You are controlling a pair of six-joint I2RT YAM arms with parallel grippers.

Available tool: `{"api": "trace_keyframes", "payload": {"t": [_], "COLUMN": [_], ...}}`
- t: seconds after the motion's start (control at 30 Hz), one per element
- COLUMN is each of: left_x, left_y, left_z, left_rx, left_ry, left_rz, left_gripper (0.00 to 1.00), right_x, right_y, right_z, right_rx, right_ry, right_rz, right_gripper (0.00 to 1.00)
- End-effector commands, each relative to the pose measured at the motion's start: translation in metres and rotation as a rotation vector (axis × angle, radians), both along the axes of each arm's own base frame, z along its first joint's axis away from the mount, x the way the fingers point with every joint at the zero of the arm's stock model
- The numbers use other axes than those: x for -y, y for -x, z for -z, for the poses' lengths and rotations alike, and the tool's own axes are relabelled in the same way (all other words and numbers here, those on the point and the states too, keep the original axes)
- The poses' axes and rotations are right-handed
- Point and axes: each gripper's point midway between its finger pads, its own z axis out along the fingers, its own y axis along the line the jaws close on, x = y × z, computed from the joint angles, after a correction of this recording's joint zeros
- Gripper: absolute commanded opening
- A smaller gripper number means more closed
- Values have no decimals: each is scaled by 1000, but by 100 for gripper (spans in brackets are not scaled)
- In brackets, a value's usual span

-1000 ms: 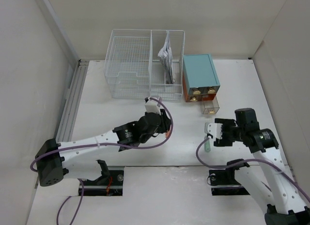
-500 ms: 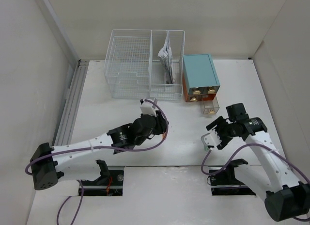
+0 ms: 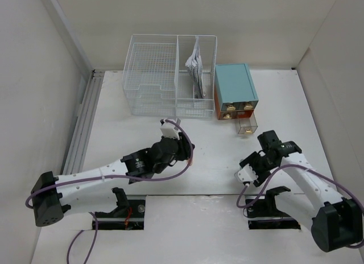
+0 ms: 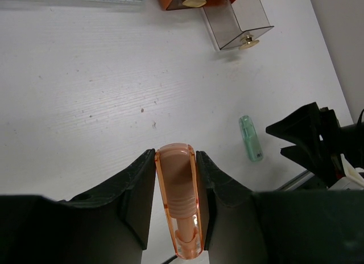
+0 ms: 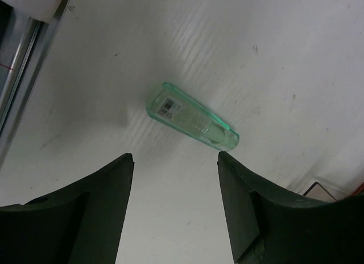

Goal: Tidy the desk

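Observation:
The desk (image 3: 131, 133) is a white tabletop with a grooved rail (image 3: 82, 122) on its left edge. My left gripper (image 3: 183, 150) hovers over its middle, shut on an orange translucent tube (image 4: 177, 196) that stands lengthwise between the jaws. A green translucent tube (image 5: 192, 117) with a barcode label lies flat on the desk near the front edge; it also shows in the left wrist view (image 4: 250, 137). My right gripper (image 3: 252, 163) hangs just above it, open and empty (image 5: 175, 160), the tube lying just beyond the fingertips. In the top view the right gripper hides the green tube.
A white wire-mesh basket (image 3: 156, 76) with a striped cloth in its right section stands at the back. Beside it is a teal drawer box (image 3: 235, 87) with one clear drawer (image 3: 247, 124) pulled out, also in the left wrist view (image 4: 236, 19). White walls enclose the desk.
My left gripper has drawn back left with the orange tube. My right gripper has swung down and toward the front edge, now covering the green tube in the top view.

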Motion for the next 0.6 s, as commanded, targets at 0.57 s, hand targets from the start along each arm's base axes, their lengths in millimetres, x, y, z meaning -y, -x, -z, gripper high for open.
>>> {"api": "trace_keyframes", "payload": {"t": [0.57], "left_x": [-7], "left_y": [10], "left_z": [-14], "left_rx": [37], "left_ry": [74], "left_rz": [35], "left_gripper": [0], "right_x": [-78], "right_y": [-32], "right_z": [-11], "right_rx": [471], "right_ry": [-103], "right_rz": [-1035], "right_gripper": [65]}}
